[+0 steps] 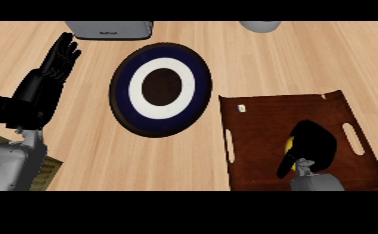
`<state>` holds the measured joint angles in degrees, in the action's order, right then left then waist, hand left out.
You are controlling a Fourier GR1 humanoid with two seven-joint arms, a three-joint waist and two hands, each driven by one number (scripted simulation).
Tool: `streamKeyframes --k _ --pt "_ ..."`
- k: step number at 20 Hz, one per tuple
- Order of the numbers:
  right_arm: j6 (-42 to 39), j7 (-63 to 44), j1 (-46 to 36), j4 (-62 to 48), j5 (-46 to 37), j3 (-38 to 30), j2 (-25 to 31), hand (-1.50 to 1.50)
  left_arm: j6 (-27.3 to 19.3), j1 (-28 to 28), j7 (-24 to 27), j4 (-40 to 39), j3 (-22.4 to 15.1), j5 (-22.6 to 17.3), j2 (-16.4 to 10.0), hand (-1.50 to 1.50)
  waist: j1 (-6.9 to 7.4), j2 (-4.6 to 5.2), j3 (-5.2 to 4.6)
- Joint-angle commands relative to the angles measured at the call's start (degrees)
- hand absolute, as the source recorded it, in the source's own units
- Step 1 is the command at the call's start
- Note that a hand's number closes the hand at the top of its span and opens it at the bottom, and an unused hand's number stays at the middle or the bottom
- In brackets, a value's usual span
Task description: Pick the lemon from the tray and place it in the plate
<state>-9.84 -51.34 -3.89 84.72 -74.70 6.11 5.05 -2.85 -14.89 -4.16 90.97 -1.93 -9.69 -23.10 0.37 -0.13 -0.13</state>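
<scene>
Yellow lemon [290, 143], mostly hidden, seemingly clasped by the curled right hand [314, 139] on the dark-brown slotted tray [260, 128]; left hand [55, 64] splayed.

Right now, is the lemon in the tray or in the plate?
In the tray: the lemon shows yellow under the right robot hand curled over it; the plate holds nothing.

A kitchen — wooden counter [295, 58], a plate [122, 90], a serving tray [266, 123], a grey appliance [111, 29].
</scene>
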Motion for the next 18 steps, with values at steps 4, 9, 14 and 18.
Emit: streamKeyframes --k 4,9,14,18 --pt "2.72 31.41 -7.14 -4.35 12.86 -0.58 10.28 1.50 1.12 -1.07 0.36 -0.02 -0.48 -0.57 0.45 0.00 2.80 1.26 0.75" --pt "10.03 50.84 -13.37 -13.45 18.76 -5.78 17.07 1.50 0.74 -2.75 -0.10 -0.97 -0.77 0.33 0.72 0.00 2.09 1.28 0.52" --pt "12.21 67.49 -17.91 -21.56 27.69 -9.95 17.56 1.50 -1.15 -2.47 -2.75 2.12 -1.42 1.32 1.62 0.00 1.69 0.56 0.38" --pt "11.81 78.60 -19.02 -20.68 34.03 -11.16 16.08 1.50 0.81 -0.03 -1.11 0.92 0.19 0.11 0.67 0.00 0.87 0.22 0.25"
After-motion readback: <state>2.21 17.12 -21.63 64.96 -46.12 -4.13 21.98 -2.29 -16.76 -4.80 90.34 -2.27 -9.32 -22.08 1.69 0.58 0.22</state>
